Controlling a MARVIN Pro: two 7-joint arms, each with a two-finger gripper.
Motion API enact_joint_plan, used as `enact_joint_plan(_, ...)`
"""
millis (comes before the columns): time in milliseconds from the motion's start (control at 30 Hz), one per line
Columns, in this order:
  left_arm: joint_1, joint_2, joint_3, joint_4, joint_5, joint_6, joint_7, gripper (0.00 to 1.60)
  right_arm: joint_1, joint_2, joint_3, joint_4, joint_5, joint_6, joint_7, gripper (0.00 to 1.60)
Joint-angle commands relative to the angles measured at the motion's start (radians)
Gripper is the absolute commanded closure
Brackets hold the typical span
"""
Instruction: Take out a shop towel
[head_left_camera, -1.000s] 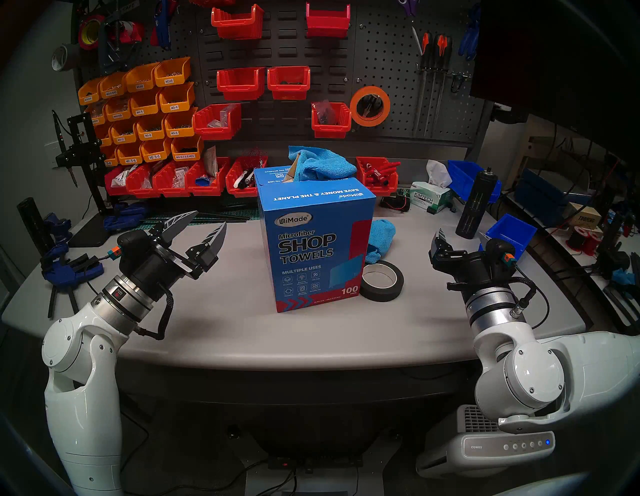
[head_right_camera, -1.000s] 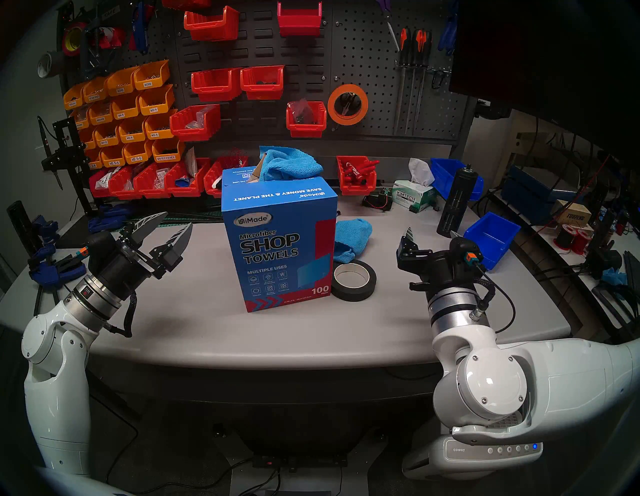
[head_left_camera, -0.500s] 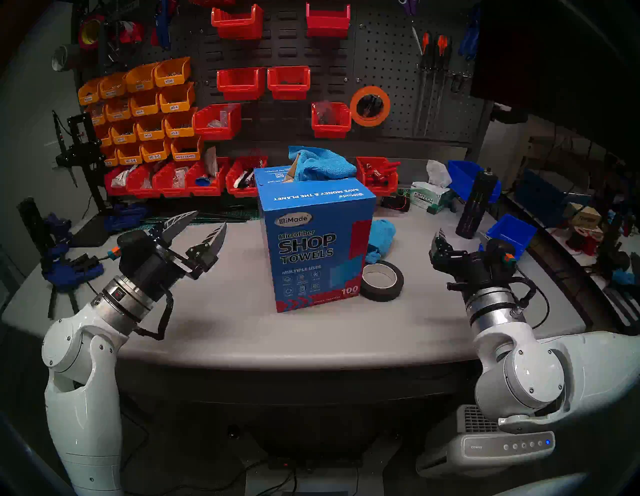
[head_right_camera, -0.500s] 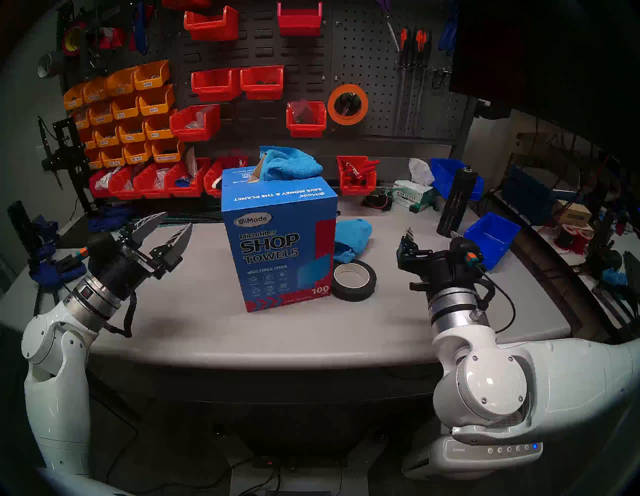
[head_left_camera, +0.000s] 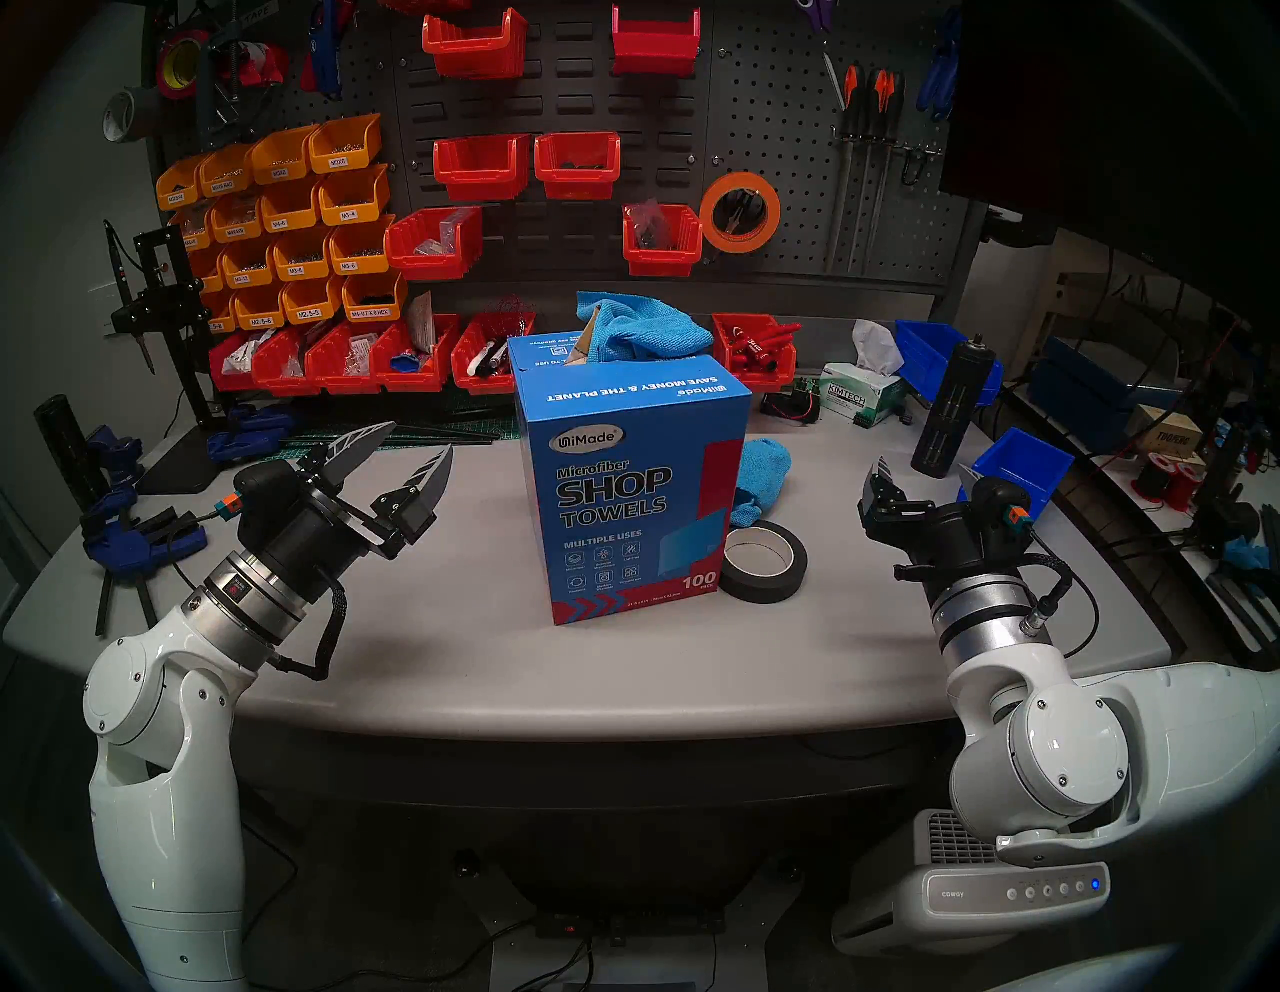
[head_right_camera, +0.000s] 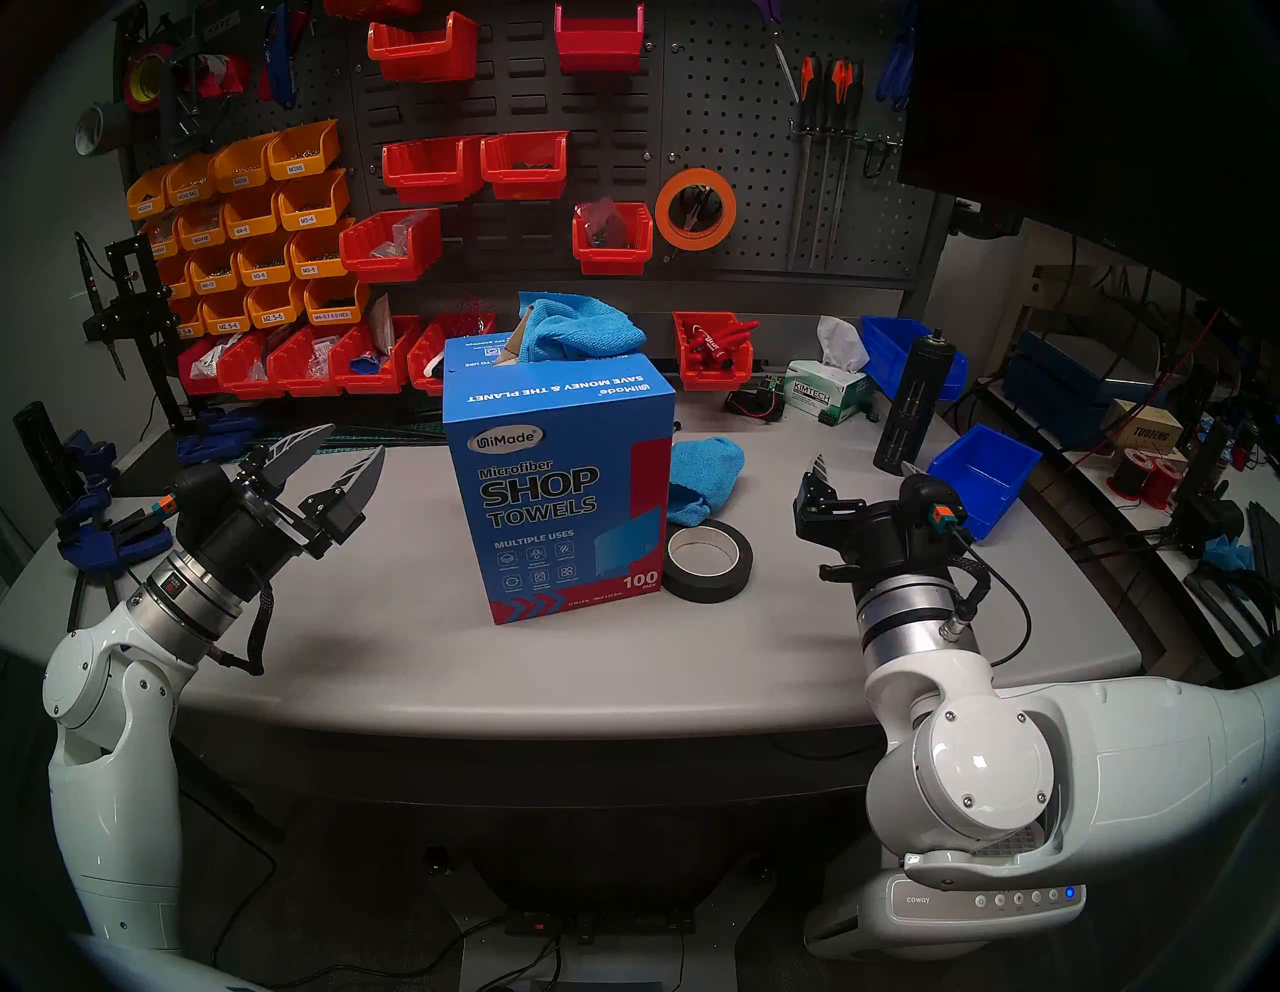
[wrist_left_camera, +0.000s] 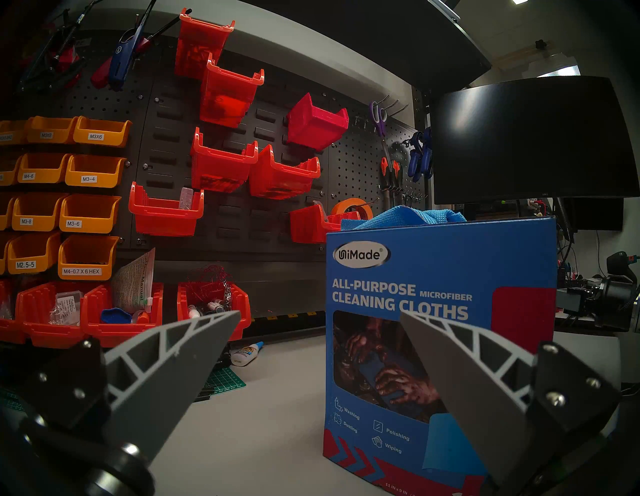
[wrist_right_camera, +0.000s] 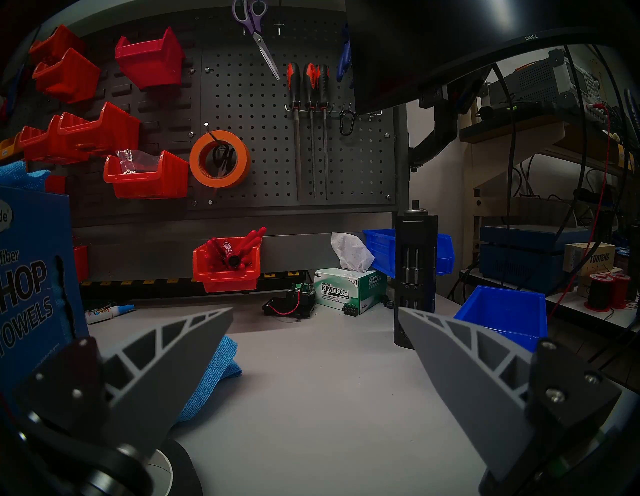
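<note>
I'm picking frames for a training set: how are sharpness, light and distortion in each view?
Head views: sharp, dim, with fisheye bending the table edge and a dark rim. Left wrist view: carton print crisp, the near fingers soft, ceiling lights glaring at the upper right. Right wrist view: sharp mid-distance, with a reflection on the monitor.

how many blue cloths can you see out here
2. One cloth sticks out of the top of the towel box. The other lies crumpled on the table at the box's right, behind the black tape roll. More may be hidden inside.
</note>
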Motion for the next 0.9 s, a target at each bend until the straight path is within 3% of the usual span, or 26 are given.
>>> enact_joint_plan(0, -0.017, 0.002, -0.004, -0.028, -0.004, -0.005, 0.003, 0.0, 0.017, 0.003, 0.017, -0.009, -0.023, -0.003, -0.003, 0.0)
enact_joint_plan(867, -0.018, 0.0, -0.005, -0.028, -0.002, -0.004, 0.001, 0.0, 0.017, 0.003, 0.017, -0.009, -0.024, -0.004, -0.002, 0.0)
